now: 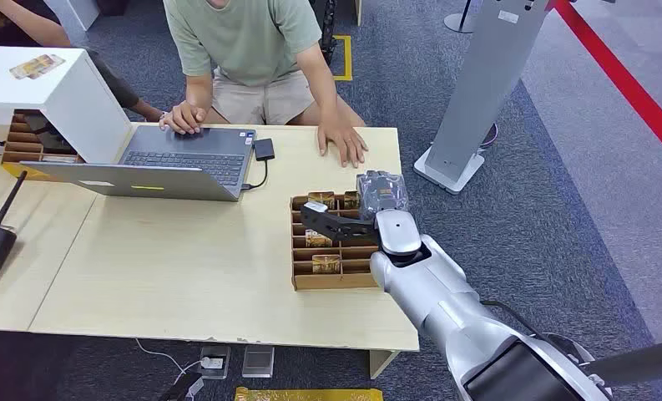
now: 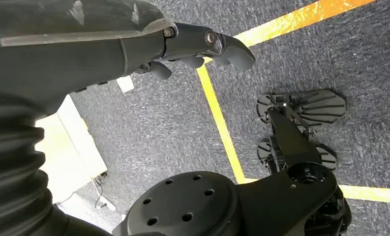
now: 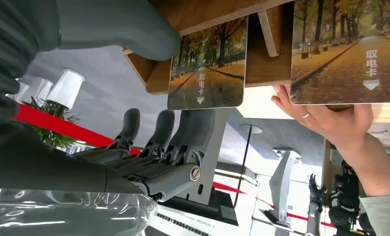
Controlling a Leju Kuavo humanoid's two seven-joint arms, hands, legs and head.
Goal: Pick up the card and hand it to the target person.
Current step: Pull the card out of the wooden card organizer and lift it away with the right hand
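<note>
Over the table's (image 1: pixel 185 276) right end my right hand (image 1: pixel 356 219) hovers above the cardboard organizer (image 1: pixel 298 282), fingers (image 3: pixel 148 147) extended and apart, holding nothing. A card (image 3: pixel 207 73) stands in a compartment just beside my thumb (image 3: pixel 114 34); whether they touch I cannot tell. Beyond the organizer a person's hand (image 1: pixel 342 142) rests flat near the far edge. An open laptop (image 1: pixel 164 163) sits to the left. Bare tabletop lies before it. My left hand (image 2: pixel 202 46) hangs over carpet, fingers loosely curled, empty.
</note>
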